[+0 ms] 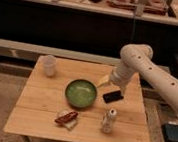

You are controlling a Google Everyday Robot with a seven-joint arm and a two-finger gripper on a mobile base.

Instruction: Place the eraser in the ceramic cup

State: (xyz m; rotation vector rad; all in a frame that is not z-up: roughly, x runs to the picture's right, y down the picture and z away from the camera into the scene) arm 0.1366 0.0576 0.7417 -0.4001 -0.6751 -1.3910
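The eraser [112, 95] is a flat black block lying on the wooden table [42, 103], just right of the green bowl. My gripper [106, 83] hangs from the white arm right above and slightly left of the eraser, well clear of it. The ceramic cup [49, 65] is small and white and stands upright near the table's far left corner, well away from the gripper.
A green bowl [81, 93] sits at the table's middle. A red-brown and white packet [67, 118] lies near the front edge. A pale can-like bottle [108, 120] stands at the front right. A dark shelf runs behind the table.
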